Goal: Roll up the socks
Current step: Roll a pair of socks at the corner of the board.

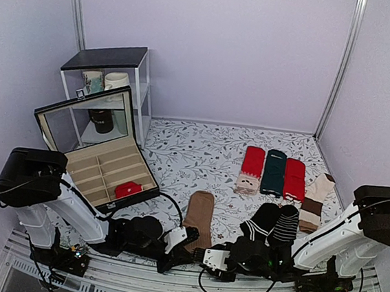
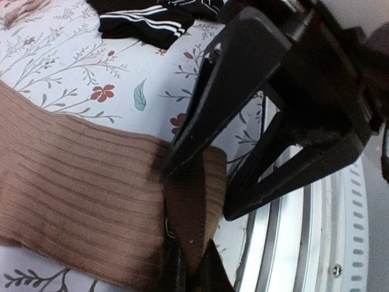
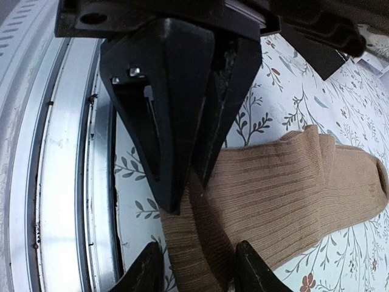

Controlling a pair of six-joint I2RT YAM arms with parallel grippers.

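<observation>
Right gripper (image 3: 197,269), half-open, seemingly straddles socks (image 3: 292,182).

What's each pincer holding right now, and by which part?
Left pincer is shut on the brown socks, pinching their near end. Right pincer straddles that same end; whether it grips cannot be told.

- My left arm (image 1: 81,214) and right arm (image 1: 327,241) stretch low and inward, wrists nearly meeting.
- My left gripper (image 3: 185,191) is pinched tight.
- My right gripper (image 3: 197,267) has its jaws apart; whether it is gripping, I can't tell.
</observation>
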